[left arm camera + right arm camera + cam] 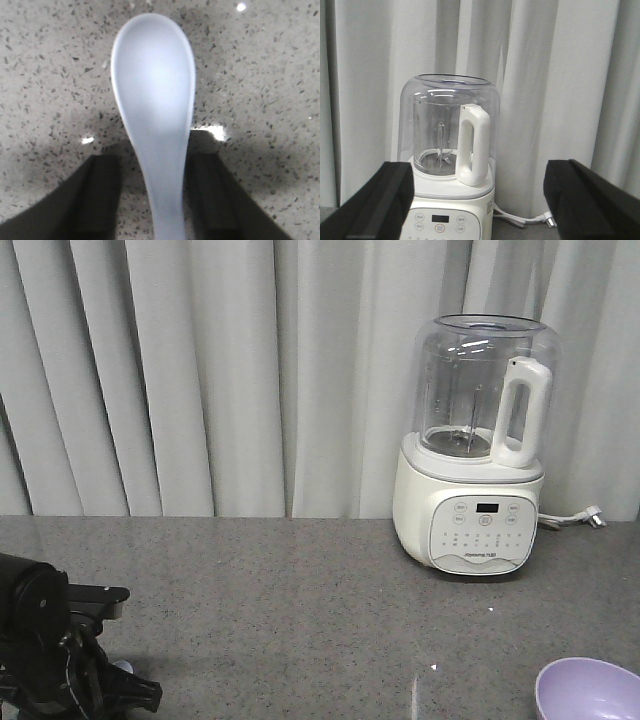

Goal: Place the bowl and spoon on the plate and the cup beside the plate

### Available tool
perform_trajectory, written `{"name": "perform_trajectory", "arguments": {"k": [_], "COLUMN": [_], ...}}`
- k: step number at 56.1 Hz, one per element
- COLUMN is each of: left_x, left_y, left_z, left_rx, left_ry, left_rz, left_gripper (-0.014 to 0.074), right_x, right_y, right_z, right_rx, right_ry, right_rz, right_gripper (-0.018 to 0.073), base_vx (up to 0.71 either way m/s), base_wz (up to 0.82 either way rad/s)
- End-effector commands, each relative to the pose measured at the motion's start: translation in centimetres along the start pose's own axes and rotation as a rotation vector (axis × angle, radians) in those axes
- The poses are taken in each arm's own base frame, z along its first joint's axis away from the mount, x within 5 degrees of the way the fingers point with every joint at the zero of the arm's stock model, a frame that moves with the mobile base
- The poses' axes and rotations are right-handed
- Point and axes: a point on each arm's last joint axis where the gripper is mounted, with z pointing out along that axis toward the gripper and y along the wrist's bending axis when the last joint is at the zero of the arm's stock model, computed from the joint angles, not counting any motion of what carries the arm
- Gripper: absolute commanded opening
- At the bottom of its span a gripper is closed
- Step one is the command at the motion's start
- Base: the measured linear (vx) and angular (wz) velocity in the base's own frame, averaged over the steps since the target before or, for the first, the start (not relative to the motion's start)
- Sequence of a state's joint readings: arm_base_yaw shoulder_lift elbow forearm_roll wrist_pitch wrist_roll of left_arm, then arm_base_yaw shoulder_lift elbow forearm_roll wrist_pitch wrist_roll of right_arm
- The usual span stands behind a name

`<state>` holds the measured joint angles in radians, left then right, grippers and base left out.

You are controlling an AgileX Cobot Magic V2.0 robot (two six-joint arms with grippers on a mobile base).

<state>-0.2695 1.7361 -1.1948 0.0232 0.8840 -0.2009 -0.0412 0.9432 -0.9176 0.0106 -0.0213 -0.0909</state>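
Short pale blue-white plastic soup spoon sits between the left pincer fingers, parted, not clamped yet. Right pincer gapes empty. Small lavender bowl unplaced, so basically nothing's done.

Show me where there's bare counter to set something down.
Bare counter runs wide through the middle, between the left arm and the blender, back to the curtain. The right side is crowded: blender, its plug beside it, the bowl at the near corner.
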Motion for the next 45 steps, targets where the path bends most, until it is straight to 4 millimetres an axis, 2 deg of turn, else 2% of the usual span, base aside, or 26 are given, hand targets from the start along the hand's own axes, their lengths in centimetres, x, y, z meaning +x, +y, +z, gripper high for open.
{"name": "perform_trajectory", "arguments": {"k": [1, 8, 17, 24, 31, 37, 45], "left_x": [-0.4, -0.3, -0.3, -0.1, 0.7, 1.9, 3.8], "left_y": [-0.4, -0.4, -0.4, -0.3, -0.1, 0.1, 0.2], "left_z": [-1.6, -1.6, -2.7, -5.7, -10.0, -13.7, -17.7], "left_rx": [0.022, 0.022, 0.028, 0.050, 0.069, 0.106, 0.160], "left_ry": [-0.046, -0.040, -0.076, -0.193, -0.340, -0.456, -0.586], "left_rz": [-0.002, 0.011, 0.021, 0.073, 0.091, 0.087, 0.095], "left_gripper": [0.0220, -0.0008, -0.0008, -0.0008, -0.0008, -0.0008, -0.0008], "right_x": [-2.3, -2.3, -2.2, -2.0, -1.5, -1.2, -0.2], "right_y": [-0.3, -0.3, -0.2, -0.2, -0.2, -0.5, -2.6], "right_z": [-0.4, -0.4, -0.4, -0.5, -0.8, -1.0, -0.2], "right_rx": [0.015, 0.015, 0.015, 0.012, 0.005, 0.004, 0.115], "right_ry": [-0.134, -0.134, -0.132, -0.104, -0.012, 0.202, 0.477], "right_rz": [-0.009, -0.009, -0.009, -0.008, -0.010, 0.029, 0.138], "right_gripper": [0.0581, 0.0581, 0.0581, 0.0581, 0.0581, 0.0574, 0.0554], "base_vx": [0.00, 0.00, 0.00, 0.00, 0.00, 0.00, 0.00], "base_wz": [0.00, 0.00, 0.00, 0.00, 0.00, 0.00, 0.00]}}
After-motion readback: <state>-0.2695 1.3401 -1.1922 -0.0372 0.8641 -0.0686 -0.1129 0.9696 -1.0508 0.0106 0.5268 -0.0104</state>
